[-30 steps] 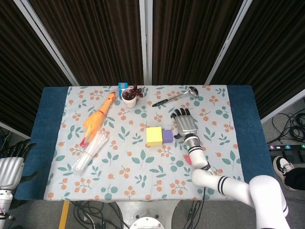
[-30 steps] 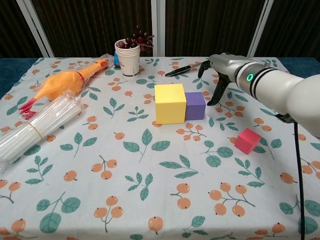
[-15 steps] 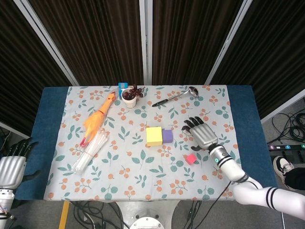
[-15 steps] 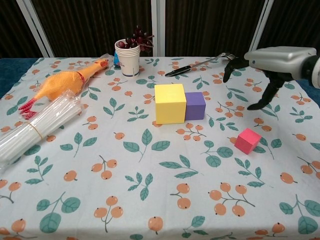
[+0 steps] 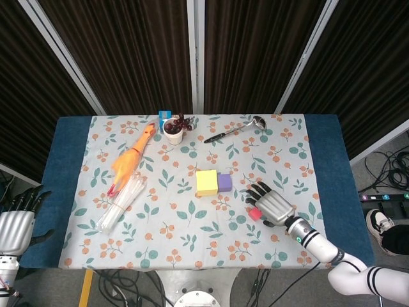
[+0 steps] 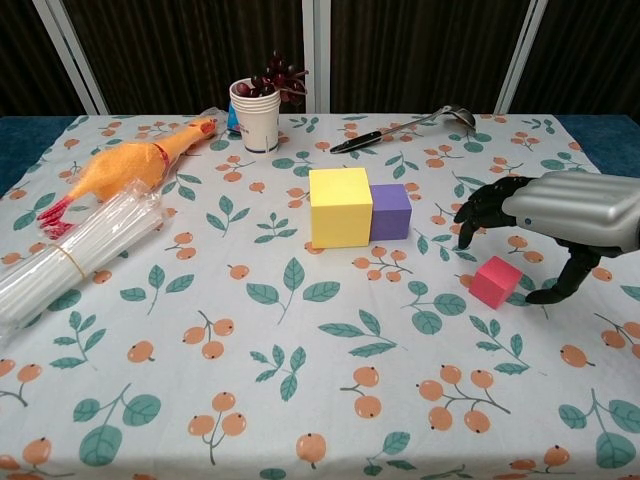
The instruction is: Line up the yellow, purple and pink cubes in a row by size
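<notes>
The big yellow cube [image 5: 206, 182] [image 6: 340, 207] and the smaller purple cube [image 5: 224, 182] [image 6: 390, 211] stand side by side, touching, near the table's middle. A small pink cube [image 5: 255, 213] [image 6: 496, 281] lies apart, nearer the front right. My right hand [image 5: 272, 204] [image 6: 545, 218] hovers just above and right of the pink cube, fingers spread and curved down around it, holding nothing. My left hand [image 5: 13, 224] rests off the table's left edge, fingers apart and empty.
A rubber chicken [image 5: 130, 160] and a bundle of clear straws [image 5: 121, 203] lie at the left. A paper cup with dark grapes [image 5: 174, 130] stands at the back, and a black ladle [image 5: 232, 129] lies to its right.
My right hand has drawn back from beside the purple cube toward the front right and come over to the pink cube. The cubes have not moved.
</notes>
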{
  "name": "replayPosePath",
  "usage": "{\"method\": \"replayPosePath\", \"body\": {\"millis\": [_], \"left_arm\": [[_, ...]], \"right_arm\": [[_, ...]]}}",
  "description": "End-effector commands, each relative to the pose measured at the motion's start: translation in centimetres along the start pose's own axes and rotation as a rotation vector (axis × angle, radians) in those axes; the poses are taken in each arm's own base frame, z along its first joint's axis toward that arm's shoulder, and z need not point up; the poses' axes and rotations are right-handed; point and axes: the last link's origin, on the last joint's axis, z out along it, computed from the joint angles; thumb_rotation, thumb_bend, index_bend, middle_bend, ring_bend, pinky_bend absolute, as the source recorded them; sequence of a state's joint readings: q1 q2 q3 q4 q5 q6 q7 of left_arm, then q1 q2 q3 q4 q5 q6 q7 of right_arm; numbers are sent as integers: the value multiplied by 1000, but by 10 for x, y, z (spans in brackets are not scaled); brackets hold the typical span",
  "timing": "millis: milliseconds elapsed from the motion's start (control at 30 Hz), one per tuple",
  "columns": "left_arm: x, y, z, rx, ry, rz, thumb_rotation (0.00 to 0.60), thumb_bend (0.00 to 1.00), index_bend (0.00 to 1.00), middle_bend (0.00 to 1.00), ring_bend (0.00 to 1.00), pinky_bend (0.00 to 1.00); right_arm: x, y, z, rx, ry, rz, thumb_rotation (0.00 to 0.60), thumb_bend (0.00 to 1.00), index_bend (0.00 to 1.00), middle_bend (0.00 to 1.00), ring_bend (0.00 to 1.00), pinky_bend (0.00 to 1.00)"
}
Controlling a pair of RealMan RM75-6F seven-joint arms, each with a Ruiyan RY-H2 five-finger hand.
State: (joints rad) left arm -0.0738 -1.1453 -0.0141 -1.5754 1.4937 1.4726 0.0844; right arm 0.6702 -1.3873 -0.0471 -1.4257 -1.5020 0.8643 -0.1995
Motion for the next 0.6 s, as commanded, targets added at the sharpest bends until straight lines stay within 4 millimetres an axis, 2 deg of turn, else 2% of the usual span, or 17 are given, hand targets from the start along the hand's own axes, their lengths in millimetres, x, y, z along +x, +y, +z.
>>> {"method": "replayPosePath", "body": {"millis": [33,500,600], "left_arm": [[0,0,0,-1,1,0,600,0,214,193,115,169],[-2,-3,-2,2,1,-6,600,0,213,193,115,168],[-3,-3,-2,4,-1,-7,600,0,214,193,115,169]], "right_arm": [[-4,-1,0,-4,3,-10,600,138,272,109,0,0],[-11,-3,7,-40,25,36,600,195,389,135,0,0],[-11,-2,8,-57,36,48,600,227,463,155,0,0]]}}
